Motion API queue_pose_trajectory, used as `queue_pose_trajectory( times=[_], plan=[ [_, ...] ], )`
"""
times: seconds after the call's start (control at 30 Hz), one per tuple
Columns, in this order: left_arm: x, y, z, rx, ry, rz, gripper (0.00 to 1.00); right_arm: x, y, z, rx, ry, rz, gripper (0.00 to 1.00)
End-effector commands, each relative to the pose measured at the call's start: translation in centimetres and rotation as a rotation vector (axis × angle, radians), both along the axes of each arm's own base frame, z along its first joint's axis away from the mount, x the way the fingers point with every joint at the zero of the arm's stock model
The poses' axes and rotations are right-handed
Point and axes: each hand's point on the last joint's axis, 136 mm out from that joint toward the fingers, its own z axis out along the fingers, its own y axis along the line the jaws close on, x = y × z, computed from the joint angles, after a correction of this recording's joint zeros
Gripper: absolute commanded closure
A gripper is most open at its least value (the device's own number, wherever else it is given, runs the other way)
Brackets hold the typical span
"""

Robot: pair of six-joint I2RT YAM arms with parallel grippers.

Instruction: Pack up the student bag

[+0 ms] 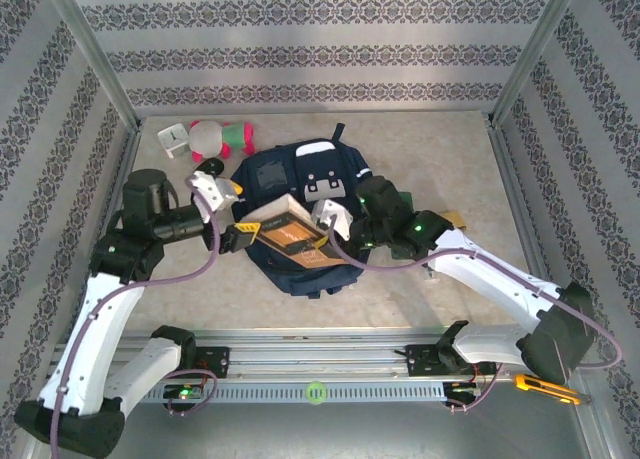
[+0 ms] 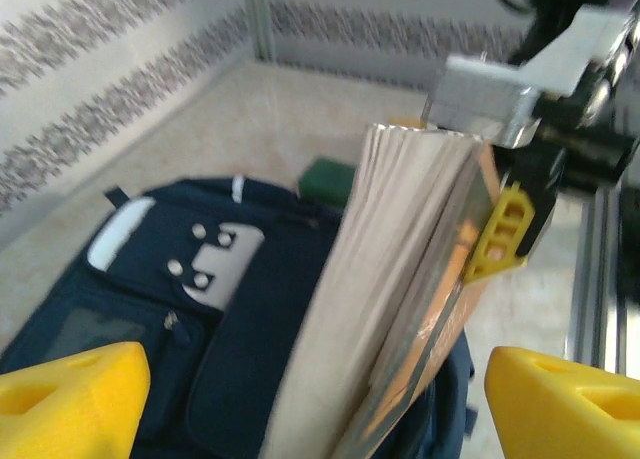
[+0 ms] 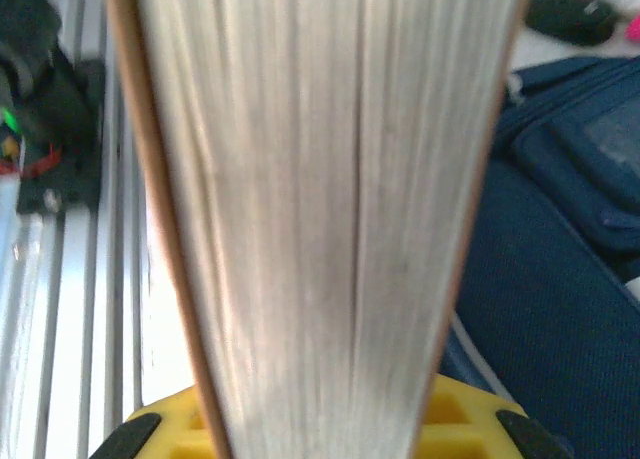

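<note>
My right tool (image 1: 325, 237) clamps the book (image 1: 290, 234) over the student bag (image 1: 268, 171) lying mid-tabletop (image 1: 420, 159). My left tool (image 1: 236, 237) gapes wide, holding nothing. I judge the book isn't packed yet.

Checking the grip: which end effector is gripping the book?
The right end effector, clamped on the book; the left end effector stands open around it.

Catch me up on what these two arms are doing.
They are packing a bag. The right gripper is shut on a book and holds it over the navy bag, which lies on the table. The left gripper is open, with its fingers on either side of the book and not touching it. The book isn't in the bag yet.
</note>
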Motion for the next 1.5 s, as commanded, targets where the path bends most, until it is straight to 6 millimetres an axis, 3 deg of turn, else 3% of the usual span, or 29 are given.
queue_pose_trajectory(
  times=[0.0,0.17,0.27,0.37,0.4,0.47,0.57,0.67,0.8,0.93,1.03,1.23,1.33,1.4,1.43,1.47],
  plan=[
    [-1.8,-0.5,-3.8,0.188,0.032,-0.119,0.12,-0.2,0.3,1.7,-0.044,-0.156,0.122,1.00],
    [-1.6,-2.8,-5.8,0.229,0.097,-0.195,0.15,-0.5,1.4,2.0,-0.027,-0.154,0.170,1.00],
    [-1.2,-3.9,-5.7,0.202,0.114,-0.218,0.26,-0.9,1.9,2.5,-0.006,-0.155,0.203,1.00],
    [-1.6,-5.0,-4.6,0.128,0.111,-0.269,0.65,-0.6,1.3,2.9,0.013,-0.142,0.185,0.98],
    [-1.6,-5.3,-4.3,0.101,0.100,-0.277,0.80,-0.3,0.9,3.2,0.038,-0.128,0.166,0.92],
    [-1.8,-5.7,-3.5,0.047,0.060,-0.288,0.98,0.4,-0.4,3.8,0.099,-0.092,0.117,0.75],
    [-1.7,-6.3,-1.7,-0.068,0.018,-0.283,1.00,0.7,-2.7,4.9,0.243,-0.044,0.053,0.53],
    [-1.5,-7.1,0.6,-0.205,0.001,-0.288,1.00,1.6,-5.4,6.1,0.413,-0.022,-0.064,0.43],
    [-1.1,-7.7,3.3,-0.351,-0.014,-0.302,1.00,1.2,-8.4,7.4,0.588,-0.028,-0.141,0.34],
    [-0.7,-8.2,5.2,-0.444,-0.026,-0.331,1.00,0.0,-8.8,7.8,0.673,0.012,-0.125,0.32],
    [-0.6,-8.6,5.7,-0.468,-0.005,-0.367,1.00,-0.4,-8.4,8.7,0.733,0.052,-0.097,0.32],
    [-0.4,-9.3,4.4,-0.446,0.037,-0.407,0.98,-0.8,-7.2,11.8,0.828,0.032,-0.018,0.38],
    [-0.4,-9.5,4.1,-0.448,0.047,-0.423,0.98,-1.3,-6.1,12.1,0.820,0.057,0.040,0.56],
    [-0.1,-9.6,3.8,-0.447,0.061,-0.422,0.97,-1.1,-5.8,12.1,0.818,0.067,0.045,0.87],
    [0.1,-9.7,3.4,-0.441,0.068,-0.408,0.92,-0.7,-6.0,12.0,0.820,0.067,0.024,1.00],
    [1.0,-9.5,2.7,-0.421,0.072,-0.358,0.80,0.3,-6.7,11.7,0.830,0.080,-0.036,1.00]
  ],
)
